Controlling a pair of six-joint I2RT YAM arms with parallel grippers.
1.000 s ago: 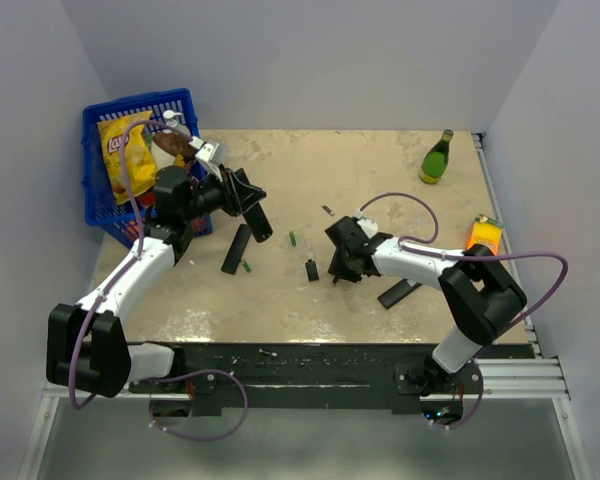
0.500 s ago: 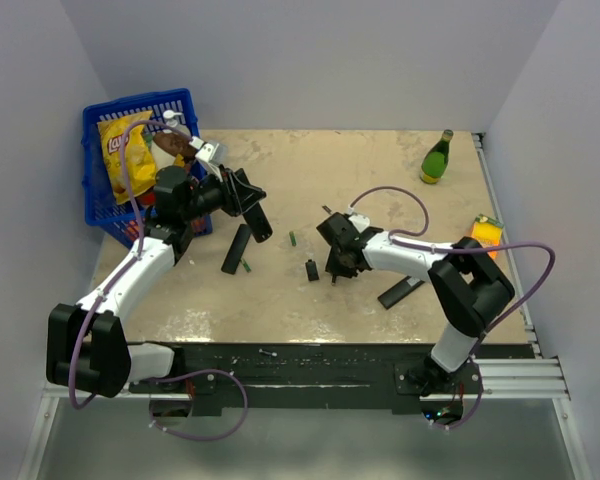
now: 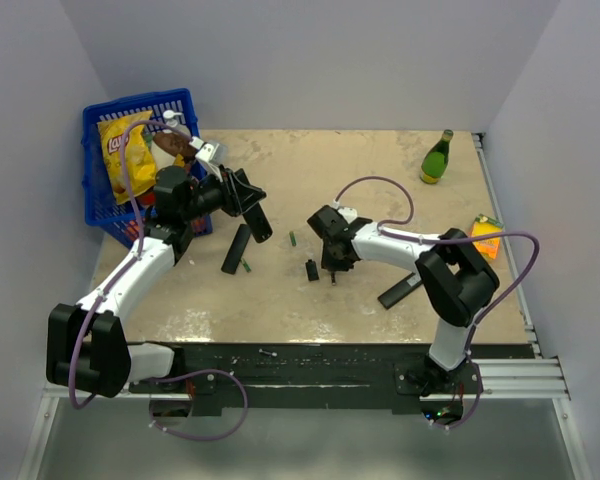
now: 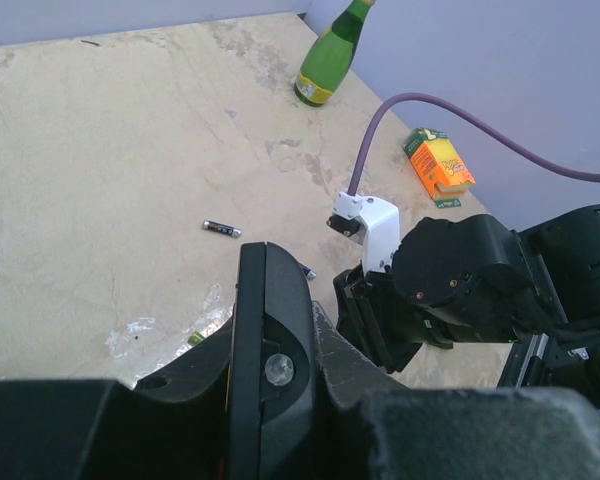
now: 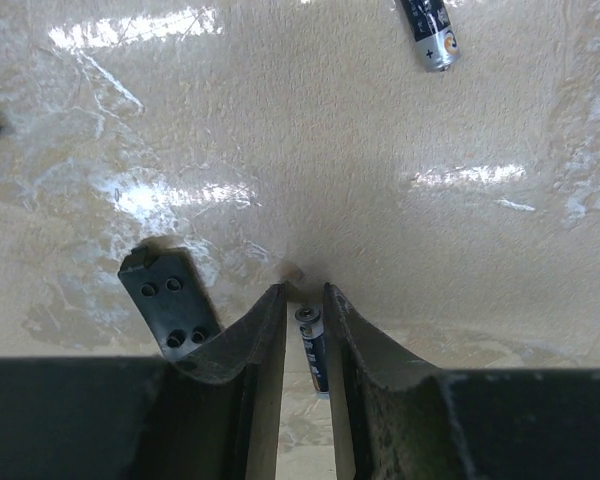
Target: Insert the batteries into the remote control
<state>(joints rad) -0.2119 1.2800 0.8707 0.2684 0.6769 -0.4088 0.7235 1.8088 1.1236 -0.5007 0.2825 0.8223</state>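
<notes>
Right wrist: my right pincer, newly slid in and narrowed, sits astride one battery just beside small black plate; seemingly ready to grip.

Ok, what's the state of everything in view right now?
Left pincer, shut on the remote.
Remote, held off the table, tilted.
Right pincer, down at the table, astride a battery; grip unclear.
Battery, lying inside that pincer.
Second battery, loose on the table.
Cover, off, lying flat.
Left spare remote, flat.
Right spare remote, flat.
Bottle, upright.
Carton, lying down.
Basket, holding a chip bag.
</notes>
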